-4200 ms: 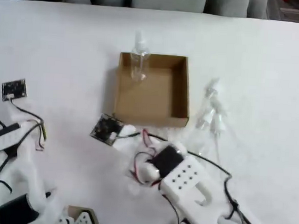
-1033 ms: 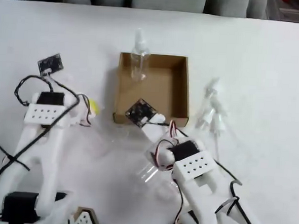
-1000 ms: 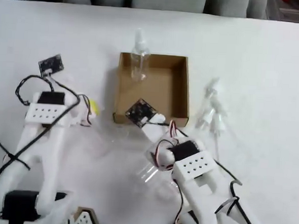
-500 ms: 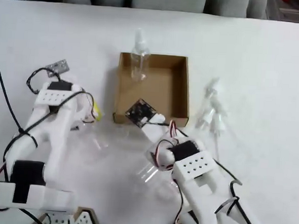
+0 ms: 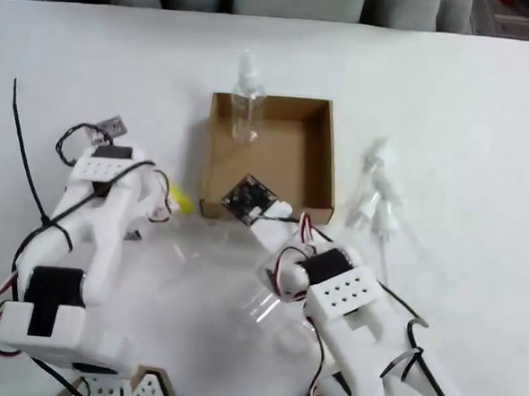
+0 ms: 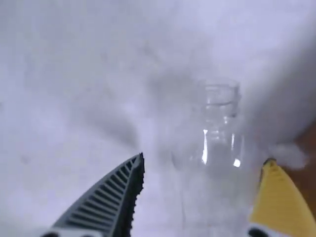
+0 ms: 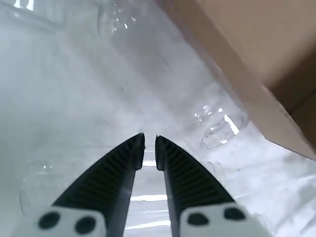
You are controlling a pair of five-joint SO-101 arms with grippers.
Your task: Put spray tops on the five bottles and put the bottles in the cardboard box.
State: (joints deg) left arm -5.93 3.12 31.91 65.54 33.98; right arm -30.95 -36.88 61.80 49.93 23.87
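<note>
**At the box's near wall: one tool spread, one closed**

From above, the cardboard box (image 5: pixel 210 150) holds one capped bottle (image 5: pixel 246 107) upright in a far corner. The loose spray tops (image 5: pixel 377 200) lie on the table (image 5: pixel 468 103) to one side of it.

At the left wrist, the left tool (image 6: pixel 205 158) is spread wide, with an uncapped bottle (image 6: pixel 219 128) between its fingers.

At the right wrist, the right tool (image 7: pixel 149 143) is all but closed on nothing. Another bare bottle (image 7: pixel 217 123) lies against the box wall.
</note>
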